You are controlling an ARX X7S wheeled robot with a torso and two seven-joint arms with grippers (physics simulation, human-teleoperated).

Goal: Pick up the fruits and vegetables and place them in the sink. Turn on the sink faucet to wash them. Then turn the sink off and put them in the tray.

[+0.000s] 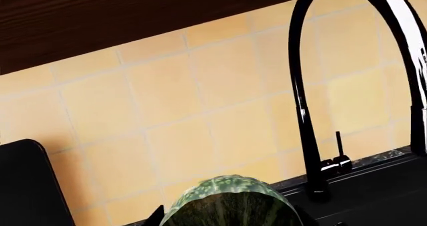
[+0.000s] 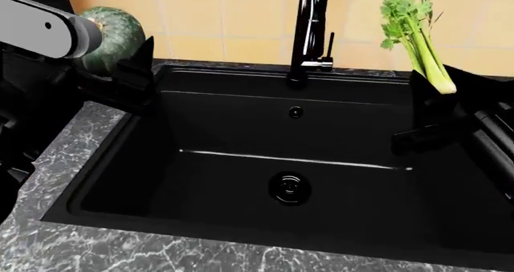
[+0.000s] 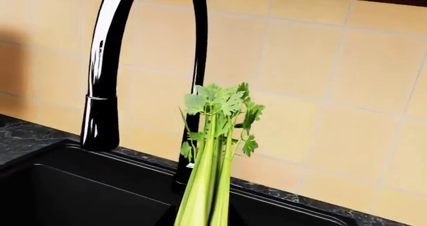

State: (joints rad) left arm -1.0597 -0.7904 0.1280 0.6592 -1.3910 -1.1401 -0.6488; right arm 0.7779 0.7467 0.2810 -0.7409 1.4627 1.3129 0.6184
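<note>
The dark-green ribbed squash [image 2: 117, 36] is held up over the sink's left rear corner, with my left gripper [image 2: 120, 64] shut on it; the left wrist view shows only its top [image 1: 230, 203] between the jaws. My right gripper [image 2: 442, 100] is shut on the celery bunch [image 2: 418, 37], which stands upright over the right side of the sink [image 2: 241, 133]; its stalks and leaves [image 3: 213, 151] rise in the right wrist view. The black faucet [image 2: 309, 31] with its side lever [image 2: 329, 46] stands behind the basin. The drain [image 2: 289, 188] is bare. The tray is out of view.
Grey marbled countertop [image 2: 56, 236] runs round the basin. A tan tiled wall [image 2: 216, 13] stands close behind the faucet. A dark wooden cabinet [image 1: 100, 16] hangs above. A black object [image 1: 27, 186] shows at the edge of the left wrist view.
</note>
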